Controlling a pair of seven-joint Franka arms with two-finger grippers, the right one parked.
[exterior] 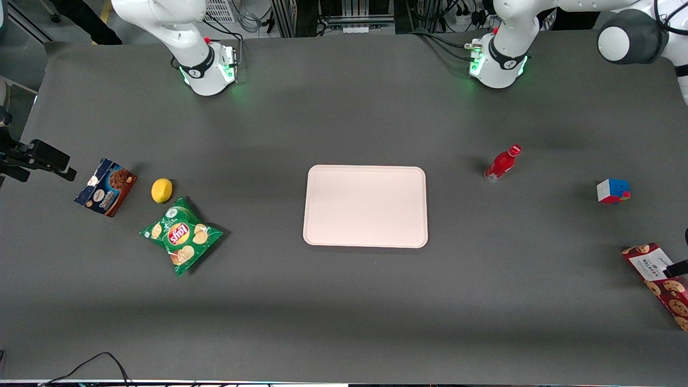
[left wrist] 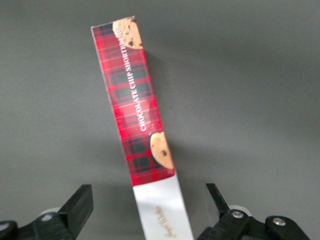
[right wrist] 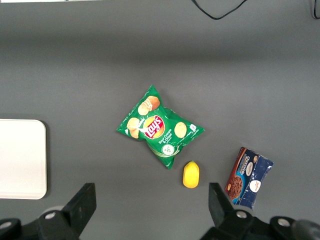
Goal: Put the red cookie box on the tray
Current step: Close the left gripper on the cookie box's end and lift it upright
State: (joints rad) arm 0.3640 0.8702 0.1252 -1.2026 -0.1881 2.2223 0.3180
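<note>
The red cookie box (exterior: 664,285) stands on its long narrow side at the working arm's end of the table, partly cut off by the front view's edge. Its tartan side and white label end (left wrist: 162,212) show in the left wrist view. My left gripper (left wrist: 148,200) hovers over the label end and is open, one black finger (left wrist: 80,200) on each side with a clear gap to the carton. Only one dark fingertip (exterior: 677,268) shows in the front view, over the label. The pale pink tray (exterior: 365,207) lies bare at the table's middle, far from the box.
A red bottle (exterior: 502,163) and a colour cube (exterior: 613,191) stand between tray and box, farther from the front camera. Toward the parked arm's end lie a green chips bag (exterior: 181,235), a lemon (exterior: 162,190) and a blue-brown cookie box (exterior: 106,186).
</note>
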